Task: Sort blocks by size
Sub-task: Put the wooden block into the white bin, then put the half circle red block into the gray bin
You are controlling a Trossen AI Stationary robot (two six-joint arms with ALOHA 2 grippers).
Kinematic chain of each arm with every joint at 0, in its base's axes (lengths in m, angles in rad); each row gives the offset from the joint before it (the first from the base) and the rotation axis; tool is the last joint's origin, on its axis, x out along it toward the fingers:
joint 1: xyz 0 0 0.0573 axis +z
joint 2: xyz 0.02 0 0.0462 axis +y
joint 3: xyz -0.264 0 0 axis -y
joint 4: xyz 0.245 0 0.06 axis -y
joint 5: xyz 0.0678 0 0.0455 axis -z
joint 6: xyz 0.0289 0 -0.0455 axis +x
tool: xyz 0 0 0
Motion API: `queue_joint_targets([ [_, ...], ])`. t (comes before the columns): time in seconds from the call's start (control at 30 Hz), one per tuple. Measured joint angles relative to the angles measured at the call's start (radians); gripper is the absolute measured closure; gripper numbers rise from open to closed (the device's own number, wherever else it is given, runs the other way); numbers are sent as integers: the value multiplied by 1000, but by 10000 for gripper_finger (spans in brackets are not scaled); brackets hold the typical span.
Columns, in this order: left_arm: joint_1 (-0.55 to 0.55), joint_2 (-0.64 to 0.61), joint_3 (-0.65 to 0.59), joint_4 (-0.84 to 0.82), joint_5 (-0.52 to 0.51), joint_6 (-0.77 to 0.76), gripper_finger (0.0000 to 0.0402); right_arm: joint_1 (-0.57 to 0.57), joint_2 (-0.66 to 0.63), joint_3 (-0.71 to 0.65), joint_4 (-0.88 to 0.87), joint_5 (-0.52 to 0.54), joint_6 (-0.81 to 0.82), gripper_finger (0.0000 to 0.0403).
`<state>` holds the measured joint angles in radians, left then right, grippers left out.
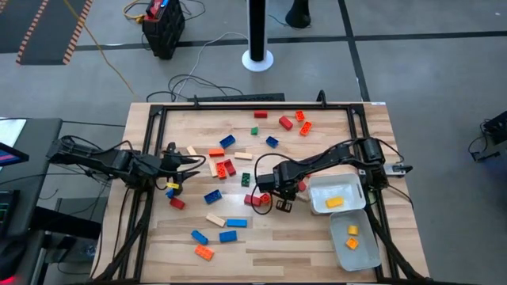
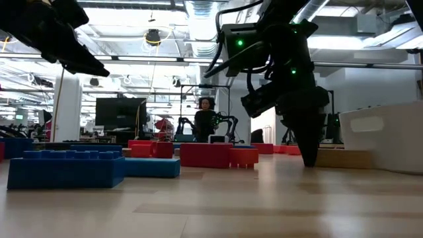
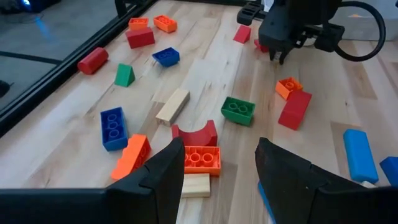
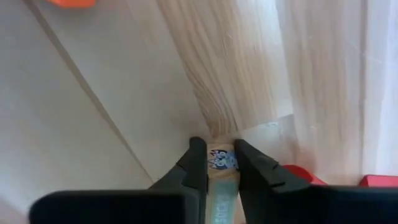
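Observation:
Blocks in red, orange, blue, green, yellow and tan lie scattered flat on the wooden table (image 1: 317,253). My right gripper (image 1: 282,204) stands just left of the two white trays, pointing down, shut on a small tan block (image 4: 222,160) with a blue mark. In the low view its fingers (image 2: 308,155) reach down to the tabletop. My left gripper (image 3: 221,171) hangs open above the table's left part, with nothing between its fingers. Beyond it lie an orange block (image 3: 202,160) and a red arched block (image 3: 194,134). My right gripper pinches the small tan block's two opposite sides (image 4: 214,163) between its two fingers. The fingers come from above and point down. The block's marked face shows between the fingertips, close to the tabletop; whether it is lifted clear I cannot tell.
The upper white tray (image 1: 323,184) holds an oblong yellow block (image 1: 334,202). The lower tray (image 1: 366,255) holds small orange and yellow blocks. Red blocks (image 1: 255,199) lie close to my right gripper. A black frame (image 1: 238,105) borders the table.

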<state>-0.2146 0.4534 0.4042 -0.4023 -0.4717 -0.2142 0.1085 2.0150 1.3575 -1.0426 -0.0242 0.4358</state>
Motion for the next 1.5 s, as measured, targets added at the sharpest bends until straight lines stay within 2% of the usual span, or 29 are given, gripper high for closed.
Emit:
queue_joint_targets([
  [0.3, 0, 0, 0, 0, 0, 0, 213, 9, 0, 80, -25, 9, -5, 320],
  [0.43, 0, 0, 0, -4, 0, 0, 213, 41, -22, 149, -42, 76, -24, 315],
  [0.53, 0, 0, 0, -8, 0, 0, 213, 66, -90, 171, -36, 114, -17, 316],
  [0.63, 0, 0, 0, -11, 0, 0, 213, 93, -195, 171, -67, 176, 41, 316],
  [0.77, 0, 0, 0, -11, 0, 0, 213, 129, -330, 166, -196, 267, 175, 316],
  [0.93, 0, 0, 0, -11, 0, 0, 213, 156, -417, 65, -379, 283, 374, 312],
  [1.03, 0, 0, 0, -11, 0, 0, 213, 173, -447, -29, -344, 280, 413, 288],
  [1.13, 0, 0, 0, -11, 0, 0, 213, 180, -456, -72, -317, 217, 444, 243],
  [1.27, 0, 0, 0, -6, 0, 0, 213, 169, -458, -29, -376, 141, 472, 182],
  [1.33, 0, 0, 0, -5, 0, 0, 213, 160, -457, 23, -370, 141, 480, 162],
  [1.5, 2, 0, 0, 8, -5, 8, 213, 130, -417, 78, -187, 180, 391, 156],
])
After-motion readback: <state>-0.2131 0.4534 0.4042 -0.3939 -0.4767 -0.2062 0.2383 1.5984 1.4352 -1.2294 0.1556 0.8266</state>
